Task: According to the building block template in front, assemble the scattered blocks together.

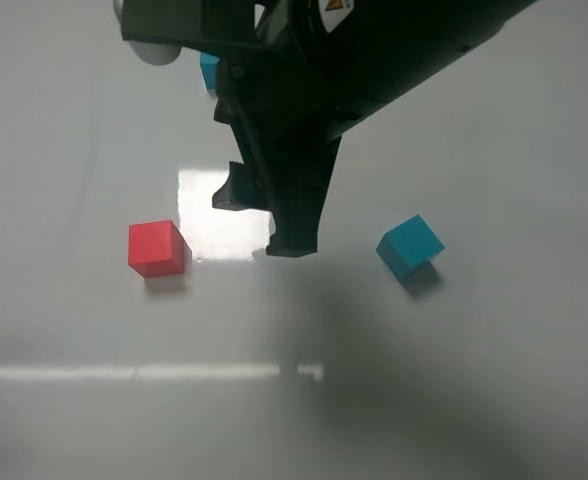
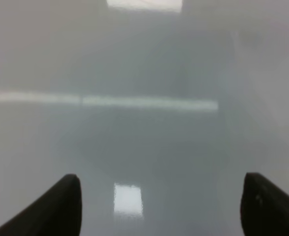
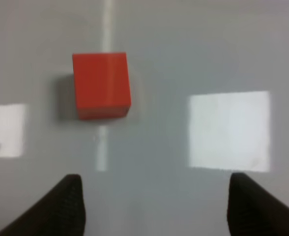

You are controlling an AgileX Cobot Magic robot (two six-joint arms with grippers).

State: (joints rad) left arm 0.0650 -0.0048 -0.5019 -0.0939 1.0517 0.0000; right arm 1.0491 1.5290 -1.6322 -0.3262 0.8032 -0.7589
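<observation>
The red cube (image 1: 157, 248) sits on the white table at the left, and the teal cube (image 1: 410, 246) sits at the right, turned at an angle. My right gripper (image 1: 264, 222) hangs open above the table between them, nearer the red one, holding nothing. The right wrist view shows the red cube (image 3: 101, 86) ahead of the open right gripper (image 3: 154, 206), off to one side of its centre line. Only a teal corner of the building block template (image 1: 209, 70) shows behind the arm; its red half is hidden. My left gripper (image 2: 161, 196) is open over bare table.
The dark right arm (image 1: 374, 60) reaches in from the upper right and covers the far middle of the glossy white table (image 1: 74, 400). Bright light reflections lie on the surface. The left arm is out of the exterior view.
</observation>
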